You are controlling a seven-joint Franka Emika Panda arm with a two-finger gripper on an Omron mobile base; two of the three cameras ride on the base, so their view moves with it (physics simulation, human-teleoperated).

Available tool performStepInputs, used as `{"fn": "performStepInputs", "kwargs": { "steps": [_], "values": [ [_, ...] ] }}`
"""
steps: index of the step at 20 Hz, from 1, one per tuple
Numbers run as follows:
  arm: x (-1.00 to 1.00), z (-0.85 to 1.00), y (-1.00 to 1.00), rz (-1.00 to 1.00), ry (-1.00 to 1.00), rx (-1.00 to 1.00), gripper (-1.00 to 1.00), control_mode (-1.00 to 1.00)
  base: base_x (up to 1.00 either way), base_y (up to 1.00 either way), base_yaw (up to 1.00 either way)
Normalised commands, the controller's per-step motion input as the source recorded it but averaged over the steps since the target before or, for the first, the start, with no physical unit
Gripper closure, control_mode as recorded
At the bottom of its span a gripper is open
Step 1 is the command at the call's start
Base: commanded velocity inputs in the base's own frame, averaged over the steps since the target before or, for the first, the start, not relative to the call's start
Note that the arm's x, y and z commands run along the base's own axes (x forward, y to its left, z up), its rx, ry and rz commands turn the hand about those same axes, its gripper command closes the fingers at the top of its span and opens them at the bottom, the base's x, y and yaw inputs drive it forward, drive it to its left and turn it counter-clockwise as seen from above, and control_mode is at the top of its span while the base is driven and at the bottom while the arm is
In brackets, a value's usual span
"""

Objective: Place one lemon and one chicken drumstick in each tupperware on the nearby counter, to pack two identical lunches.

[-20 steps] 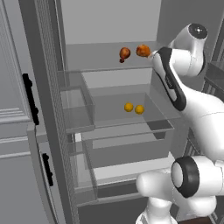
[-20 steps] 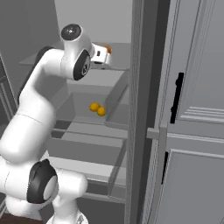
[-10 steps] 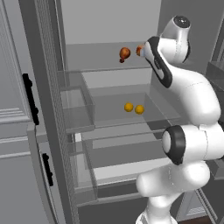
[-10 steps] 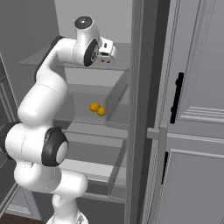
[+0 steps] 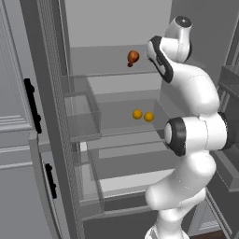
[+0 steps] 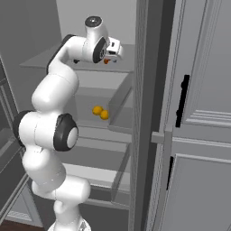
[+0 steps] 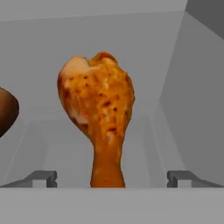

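Note:
A browned chicken drumstick (image 7: 98, 109) stands close in front of my gripper (image 7: 112, 177), bone end toward me, between the open fingertips (image 7: 43, 177) and touching neither. Part of a second chicken drumstick (image 7: 6, 109) shows at the left edge of the hand view, and it lies on the upper fridge shelf (image 5: 133, 57) just left of my hand in the left base view. Two lemons (image 5: 142, 115) sit side by side on the shelf below, also seen as lemons (image 6: 100, 112) from the right. My hand (image 6: 113, 48) reaches onto the upper shelf. The tupperware and the counter are out of view.
The fridge stands open, with its upper shelf (image 5: 102, 70) and a clear drawer (image 5: 121, 182) lower down. A clear door bin (image 5: 84, 112) juts out at the left. Grey doors with black handles (image 6: 182, 101) flank the opening. My arm's elbow (image 5: 184, 135) hangs in front of the shelves.
The arm has straightened upward and its hand has pushed further onto the upper shelf, coming up to the right-hand drumstick and hiding it from the left base view. The jaws stayed wide.

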Motion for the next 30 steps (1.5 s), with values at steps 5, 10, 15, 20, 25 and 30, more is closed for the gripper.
{"fn": "performStepInputs", "kwargs": {
  "steps": [5,10,15,20,25,30],
  "values": [
    [0.42,-0.29,0.00,0.00,-0.10,0.00,-1.00,-1.00,0.00,0.00,0.00],
    [0.15,-0.52,0.00,0.00,-0.17,-0.04,1.00,-1.00,0.00,0.00,0.00],
    [-0.12,-0.45,0.00,0.00,-0.15,-0.01,1.00,-1.00,0.00,0.00,0.00],
    [-0.55,-0.07,0.32,0.07,-0.10,-0.03,1.00,-1.00,0.00,0.00,0.00],
    [-0.91,0.26,0.56,0.05,0.00,-0.12,1.00,-1.00,0.00,0.00,0.00],
    [-1.00,0.22,0.33,0.00,0.00,-0.07,1.00,-1.00,0.00,0.00,0.00]
  ]
}}
